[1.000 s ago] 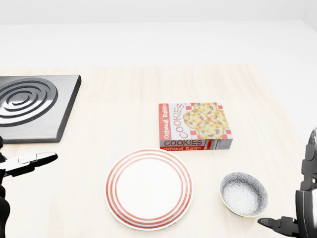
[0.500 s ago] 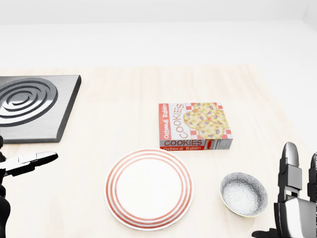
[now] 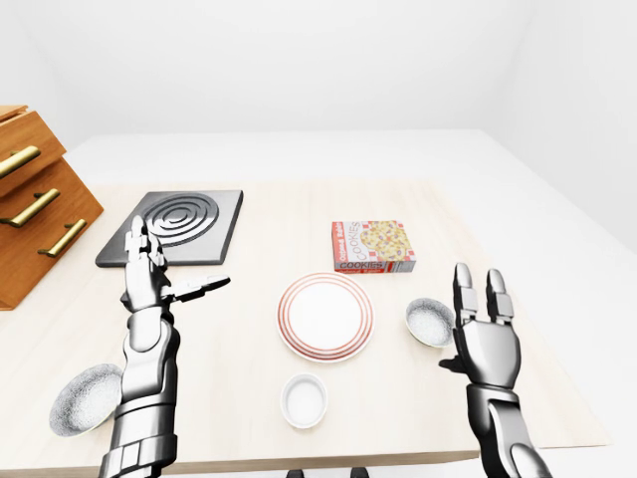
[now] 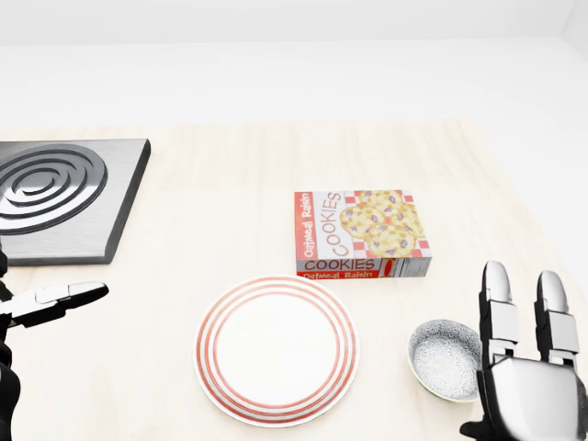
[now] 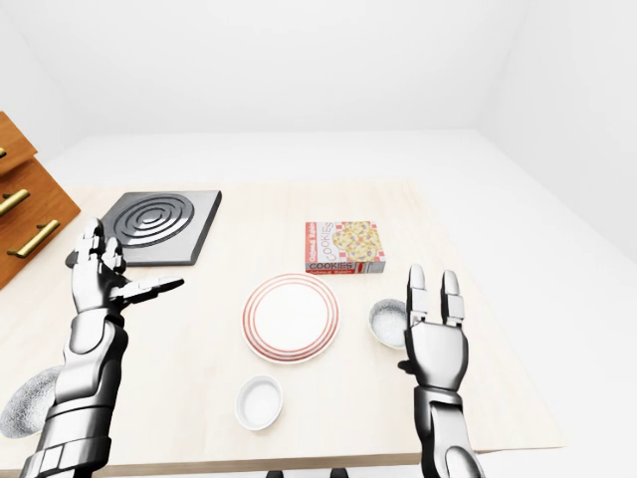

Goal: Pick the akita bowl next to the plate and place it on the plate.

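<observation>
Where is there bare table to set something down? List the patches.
Widest free patch: the table between hob and cookie box. Also free: between plate and left hand. Crowded: akita bowl, cookie box and right hand cluster at the plate's right.

The surface (image 3: 249,398) carries one striped plate (image 3: 325,317), one cookie box (image 3: 373,246), one hob (image 3: 179,224), two speckled bowls (image 3: 426,321) and, seemingly, one white bowl (image 3: 304,400).
</observation>
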